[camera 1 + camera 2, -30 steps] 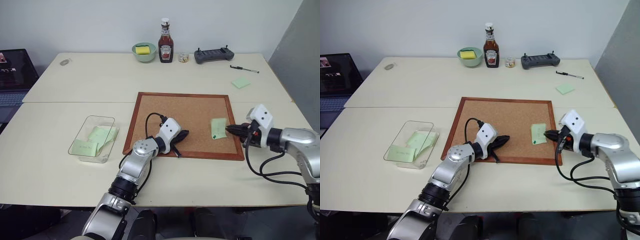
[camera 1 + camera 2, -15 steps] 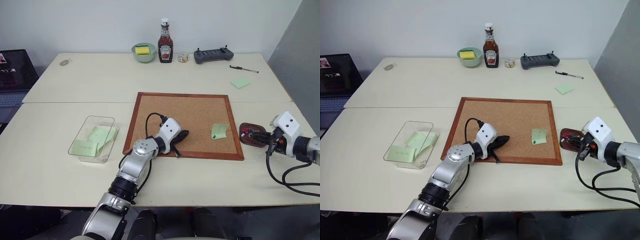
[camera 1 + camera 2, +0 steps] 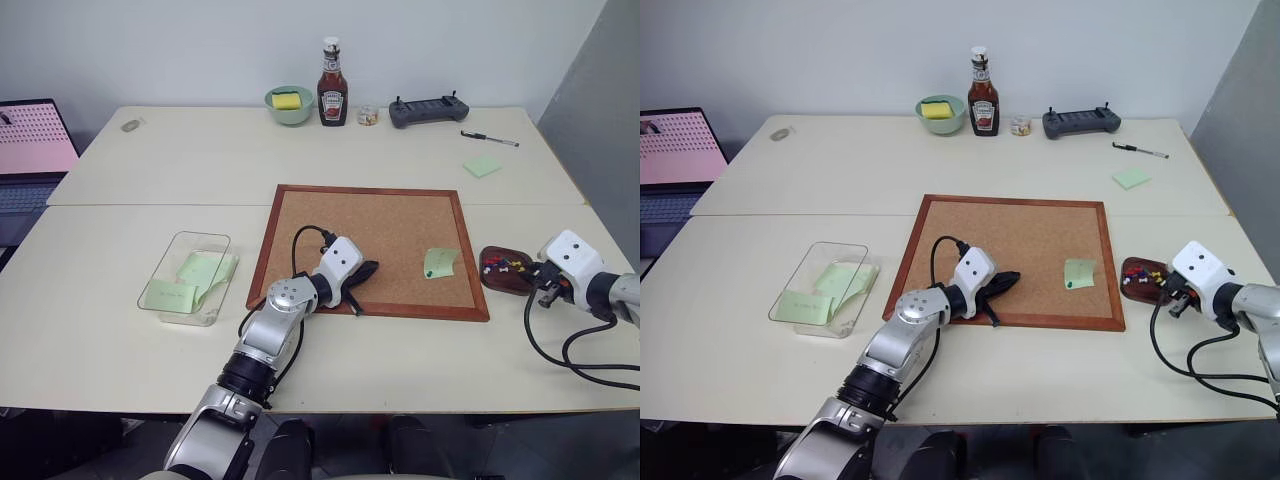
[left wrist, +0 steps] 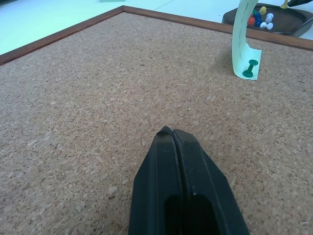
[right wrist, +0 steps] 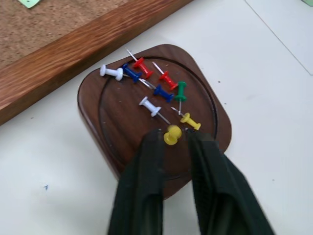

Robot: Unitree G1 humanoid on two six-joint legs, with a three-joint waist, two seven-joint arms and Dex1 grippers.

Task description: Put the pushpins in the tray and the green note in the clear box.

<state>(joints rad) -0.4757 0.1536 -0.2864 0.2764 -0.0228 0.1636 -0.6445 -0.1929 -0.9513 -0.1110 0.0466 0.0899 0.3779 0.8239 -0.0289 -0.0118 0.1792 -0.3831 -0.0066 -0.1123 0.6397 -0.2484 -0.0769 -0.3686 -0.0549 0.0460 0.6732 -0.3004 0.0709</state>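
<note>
from the head views, the pale green paper note (image 3: 440, 263) sits on the wood-framed cork board (image 3: 372, 248) near its right edge, and the clear shallow plastic box (image 3: 186, 277), holding other green slips, lies on the cream desk (image 3: 150, 180) well to the board's left. the small glossy dark red-brown tray (image 3: 504, 270) lies just right of the board.

left wrist view: the left gripper (image 4: 173, 134) has its jaws pressed together over the cork, nothing in them; a green pushpin (image 4: 250, 68) pins the curling note.

right wrist view: the right gripper (image 5: 172, 137) hovers over the tray, jaws slightly apart, with a yellow pushpin (image 5: 172, 134) between the tips; other pushpins (image 5: 155, 91) lie in the tray.
</note>
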